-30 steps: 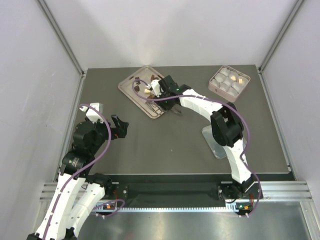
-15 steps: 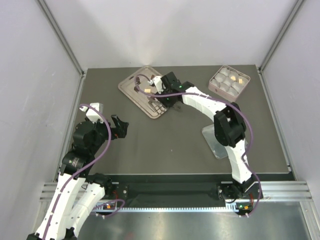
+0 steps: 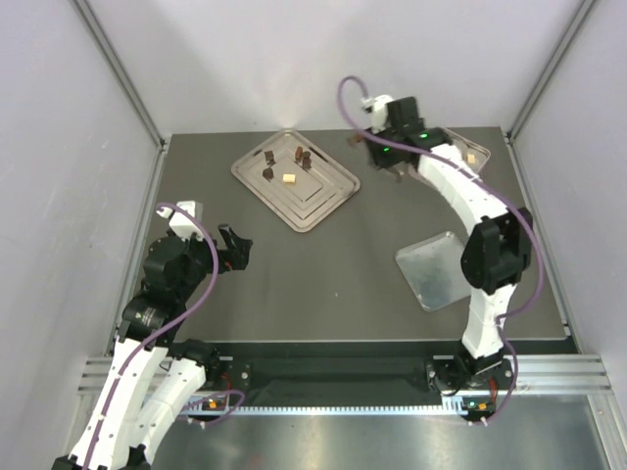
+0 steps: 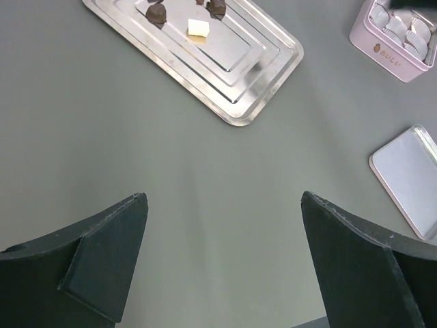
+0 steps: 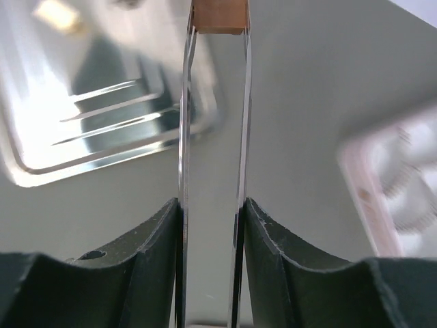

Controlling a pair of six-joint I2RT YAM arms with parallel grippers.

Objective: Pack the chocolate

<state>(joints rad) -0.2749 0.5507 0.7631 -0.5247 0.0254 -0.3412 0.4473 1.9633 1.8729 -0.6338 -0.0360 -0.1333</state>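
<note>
Bright even light; glare on tray [image 5: 48, 102]; right wrist background blurred, tool [image 5: 218, 20] sharp.

Tray [image 4: 254, 76] with chocolate [image 4: 198, 28], left of box [image 4: 389, 53]

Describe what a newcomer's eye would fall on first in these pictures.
First, the right gripper, above the table between the silver tray and the pink box, pinching one small brown chocolate piece at the tips of its thin blades. Next, the few pieces lying on the tray at the far side, left of centre: dark ones and one cream. The left gripper hangs open and empty over bare table.
</note>
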